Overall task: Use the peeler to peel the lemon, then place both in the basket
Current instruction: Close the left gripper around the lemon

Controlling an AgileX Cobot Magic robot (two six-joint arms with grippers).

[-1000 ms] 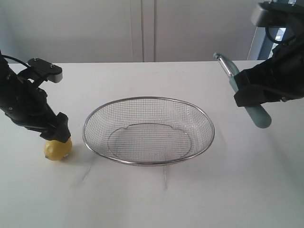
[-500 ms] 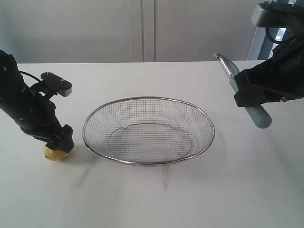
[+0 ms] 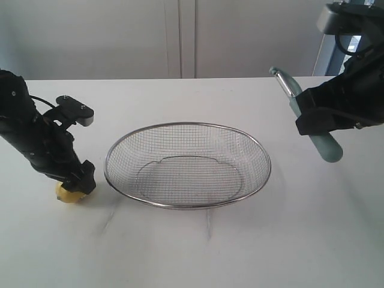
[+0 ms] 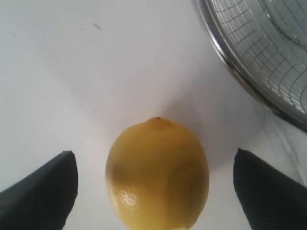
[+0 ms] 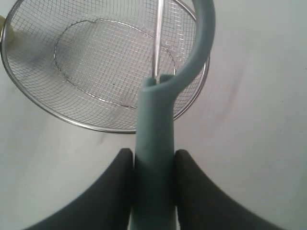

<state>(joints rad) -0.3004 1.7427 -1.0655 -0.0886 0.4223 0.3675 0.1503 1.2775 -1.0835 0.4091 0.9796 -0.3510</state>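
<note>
The yellow lemon (image 3: 68,193) lies on the white table just left of the wire basket (image 3: 187,165). My left gripper (image 3: 77,180) is down over it, open. In the left wrist view the lemon (image 4: 157,174) sits between the two wide-apart dark fingertips (image 4: 45,187) with gaps on both sides. My right gripper (image 3: 321,120) hangs above the table at the right, shut on the teal handle of the peeler (image 3: 313,123), its blade end pointing up and back. In the right wrist view the peeler (image 5: 160,124) is clamped between both fingers, above the basket (image 5: 72,122).
The basket rim (image 4: 225,52) lies close beside the lemon. A grey wall stands behind the table's far edge. A blue-grey frame (image 3: 327,51) rises behind the right arm.
My left gripper has moved a little right and dropped lower over the lemon, now covering most of it in the exterior view. The right arm and peeler have not moved.
</note>
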